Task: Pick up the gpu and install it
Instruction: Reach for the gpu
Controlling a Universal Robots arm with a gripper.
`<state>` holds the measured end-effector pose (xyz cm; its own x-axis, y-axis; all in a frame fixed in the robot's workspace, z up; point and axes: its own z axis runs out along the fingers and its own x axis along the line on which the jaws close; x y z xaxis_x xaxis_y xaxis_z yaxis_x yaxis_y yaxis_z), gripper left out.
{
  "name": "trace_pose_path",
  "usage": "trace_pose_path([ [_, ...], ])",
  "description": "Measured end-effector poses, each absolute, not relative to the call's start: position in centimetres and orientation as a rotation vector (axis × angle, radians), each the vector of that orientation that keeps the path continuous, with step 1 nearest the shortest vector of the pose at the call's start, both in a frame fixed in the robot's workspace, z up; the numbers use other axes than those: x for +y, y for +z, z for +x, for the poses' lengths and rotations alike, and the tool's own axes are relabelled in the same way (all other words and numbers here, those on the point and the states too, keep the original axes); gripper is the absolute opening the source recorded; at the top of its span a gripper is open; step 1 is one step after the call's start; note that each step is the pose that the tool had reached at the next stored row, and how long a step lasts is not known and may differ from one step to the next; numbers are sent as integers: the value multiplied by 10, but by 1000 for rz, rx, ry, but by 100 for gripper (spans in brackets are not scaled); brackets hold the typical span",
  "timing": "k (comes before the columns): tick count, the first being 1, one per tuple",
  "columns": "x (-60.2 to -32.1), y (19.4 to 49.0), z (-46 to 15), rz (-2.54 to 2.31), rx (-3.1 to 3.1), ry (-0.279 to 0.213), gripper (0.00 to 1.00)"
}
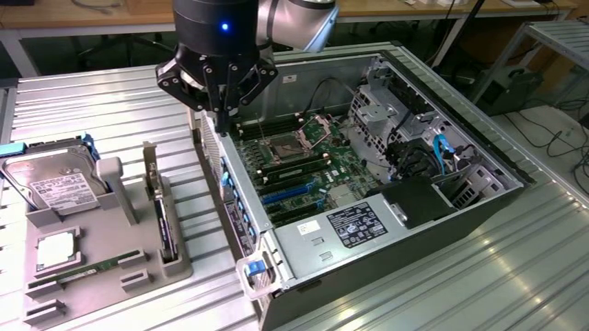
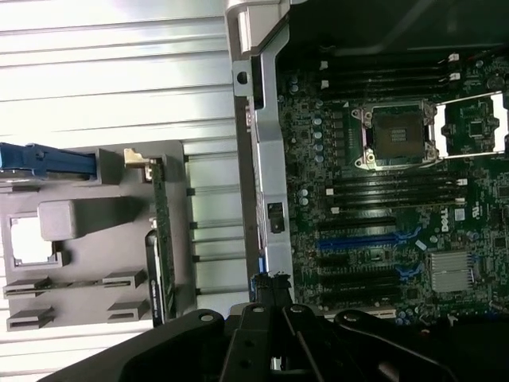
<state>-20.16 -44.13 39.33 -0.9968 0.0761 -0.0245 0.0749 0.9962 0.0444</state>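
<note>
The gpu (image 1: 162, 210) stands on edge in a slot of the grey fixture tray (image 1: 103, 238) on the bench (image 1: 120, 110), to the exterior view's left of the open computer case (image 1: 368, 276). Seen edge-on, its fan face is hard to make out. A hard drive (image 1: 55, 183) sits farther left on the tray. The end effector (image 1: 223, 126) hovers over the case's left wall, well apart from the card. Its fingers are together on nothing, and its arm is cut off above.

Ribbed metal bench (image 1: 101, 96) stretches wide, with glare bouncing off its near corner. Behind it runs a long wooden desk (image 1: 92, 12). On the exterior view's right stands a grey metal rack (image 1: 556, 34), cables (image 1: 556, 141) trailing over what looks like pale floor.
</note>
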Motion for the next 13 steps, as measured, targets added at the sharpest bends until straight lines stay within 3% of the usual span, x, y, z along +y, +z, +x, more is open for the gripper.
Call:
trace_pose_path([
  [13, -449, 393, -213, 118, 3112, 68, 11],
])
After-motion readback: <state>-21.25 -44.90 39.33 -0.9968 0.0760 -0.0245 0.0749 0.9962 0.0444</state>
